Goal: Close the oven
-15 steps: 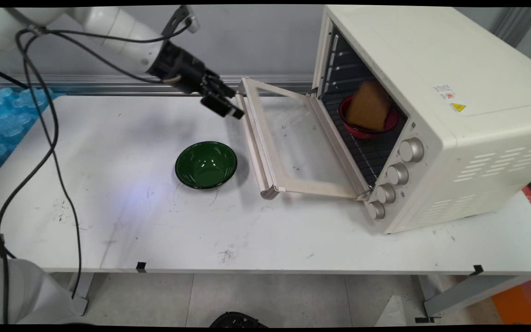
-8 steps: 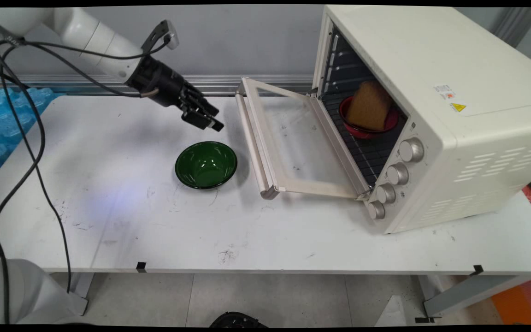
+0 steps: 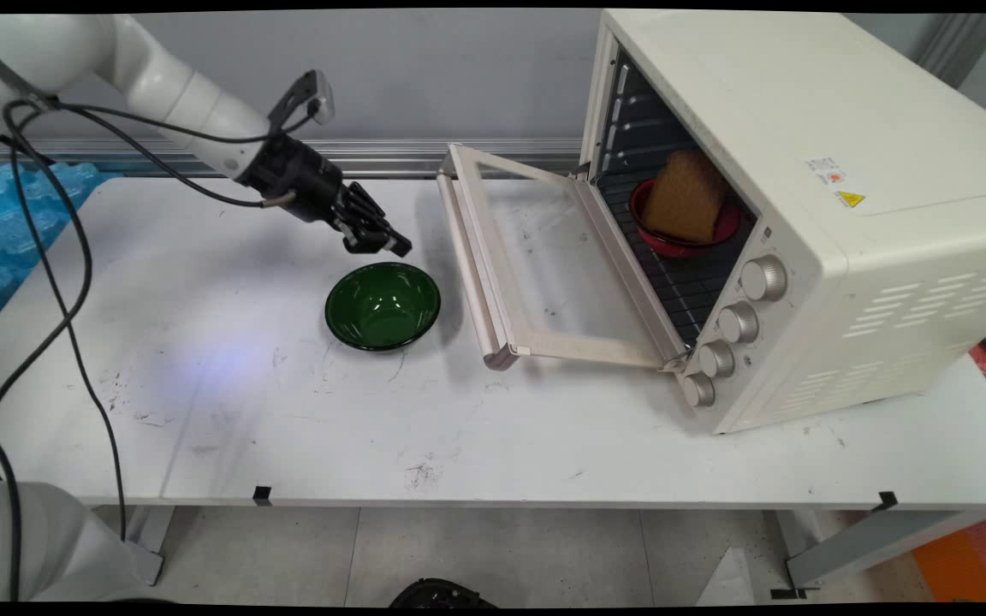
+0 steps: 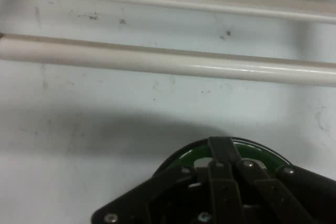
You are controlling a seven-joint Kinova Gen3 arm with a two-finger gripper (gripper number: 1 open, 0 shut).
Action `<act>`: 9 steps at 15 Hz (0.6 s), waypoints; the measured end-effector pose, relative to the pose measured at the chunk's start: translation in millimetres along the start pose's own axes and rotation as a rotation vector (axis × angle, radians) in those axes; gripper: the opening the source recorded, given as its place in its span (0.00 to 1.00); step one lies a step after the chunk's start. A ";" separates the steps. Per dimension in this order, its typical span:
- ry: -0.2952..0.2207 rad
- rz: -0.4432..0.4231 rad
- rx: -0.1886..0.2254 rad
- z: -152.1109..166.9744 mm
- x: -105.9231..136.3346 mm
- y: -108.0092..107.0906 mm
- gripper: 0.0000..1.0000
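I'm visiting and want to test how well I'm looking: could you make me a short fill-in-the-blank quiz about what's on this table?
1. The bowl on the table, just below the gripper, is ____ in colour.
2. The door of the oven is ____.
3. Inside the oven, the slice of bread stands in a ____ bowl.
4. The gripper's fingers are ____.

Missing words: green; open; red; shut

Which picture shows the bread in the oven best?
The main view. There the bread leans in a red bowl on the rack of the open oven. The hand view shows no bread, only the oven door's handle and a green bowl's rim.
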 end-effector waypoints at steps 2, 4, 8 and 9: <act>0.007 0.008 -0.007 12.4 -0.8 -1.5 0.00; 0.019 0.015 -0.015 27.6 0.3 -3.3 0.00; 0.034 0.024 -0.025 58.1 2.7 -6.4 0.00; 0.037 0.024 -0.027 66.6 3.2 -7.3 0.00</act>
